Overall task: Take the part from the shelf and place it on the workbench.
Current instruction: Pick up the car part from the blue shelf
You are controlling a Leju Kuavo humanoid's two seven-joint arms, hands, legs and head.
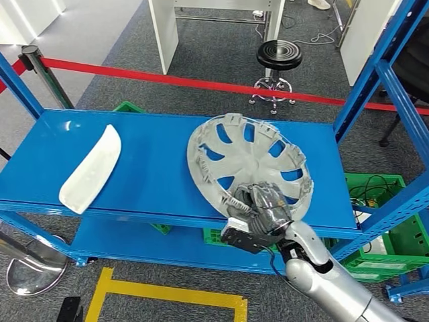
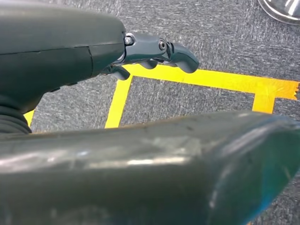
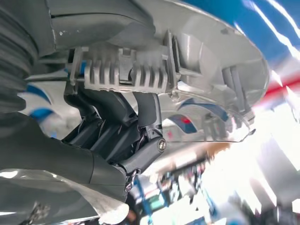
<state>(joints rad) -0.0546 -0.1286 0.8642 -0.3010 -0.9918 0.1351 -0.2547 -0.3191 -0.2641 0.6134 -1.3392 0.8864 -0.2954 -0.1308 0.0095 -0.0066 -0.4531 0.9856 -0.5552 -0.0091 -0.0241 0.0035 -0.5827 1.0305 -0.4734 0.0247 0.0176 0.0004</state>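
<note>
Grasp step: right hand [image 1: 263, 208] clamped on near rim of hubcap [image 1: 249, 161] on shelf [image 1: 151, 168], left hand [image 2: 155, 51] empty, fingers loosely extended; next, probably lifting clear toward workbench.

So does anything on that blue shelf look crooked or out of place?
Yes, the grey wheel cover sits tilted, its near edge past the blue shelf front, because the right hand grips its rim. The white part lies flat, undisturbed.
</note>
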